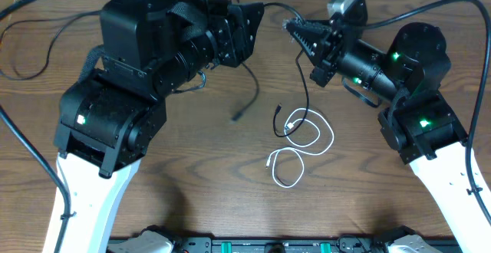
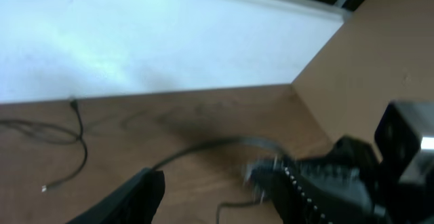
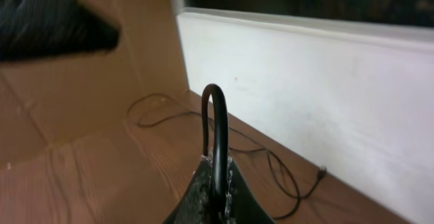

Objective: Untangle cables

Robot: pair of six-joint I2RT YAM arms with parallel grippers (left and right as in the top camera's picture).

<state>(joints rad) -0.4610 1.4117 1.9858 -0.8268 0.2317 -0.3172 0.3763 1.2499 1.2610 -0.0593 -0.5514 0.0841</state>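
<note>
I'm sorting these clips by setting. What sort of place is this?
Likely an indoor robotics lab bench: left arm and right arm over a wood-grain table, a loose white cable and black cable, plain white wall behind.

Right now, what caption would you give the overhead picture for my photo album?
Right hand pinching a black cable above a wooden table, where a white cable lies in loops.
</note>
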